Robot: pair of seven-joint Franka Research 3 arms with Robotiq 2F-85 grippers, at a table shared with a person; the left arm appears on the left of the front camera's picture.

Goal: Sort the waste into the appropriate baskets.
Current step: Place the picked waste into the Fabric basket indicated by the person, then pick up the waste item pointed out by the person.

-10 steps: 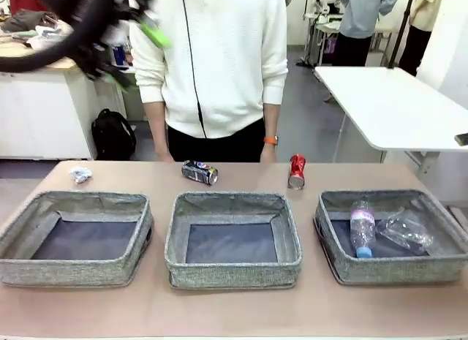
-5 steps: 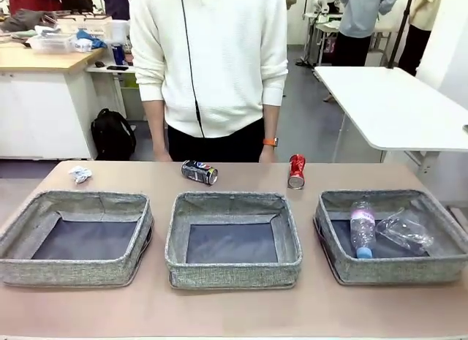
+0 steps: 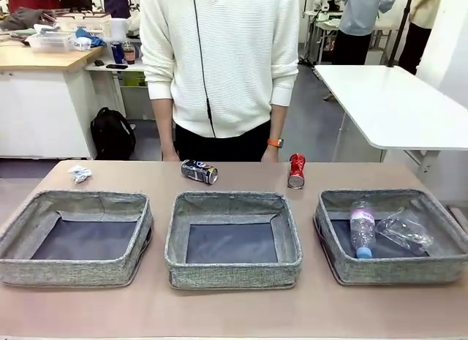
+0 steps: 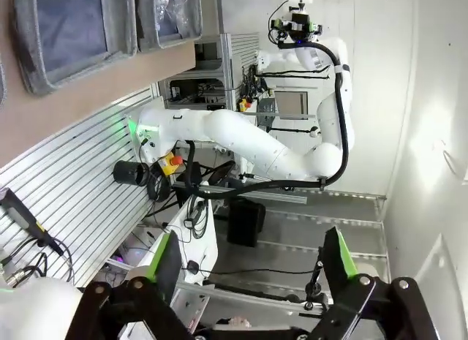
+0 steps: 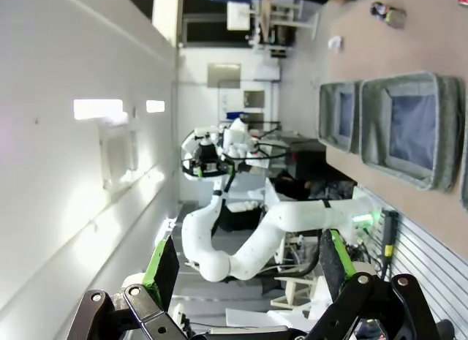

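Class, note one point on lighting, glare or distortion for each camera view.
Front view: even, soft light, sharp, faint shadows under the baskets. Left wrist view: rolled sideways, glare on the pale wall. Right wrist view: also sideways, light panels blown out.

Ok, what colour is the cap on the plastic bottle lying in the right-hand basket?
Blue. The cap shows best in the front view.

My front view cuts the person in the white knit sweater [image 3: 219, 55] off above the chest, and the print on the dark blue-black soda can [image 3: 199, 172] is too small to read. My left wrist view's top edge clips a grey woven fabric basket [image 4: 121, 25].
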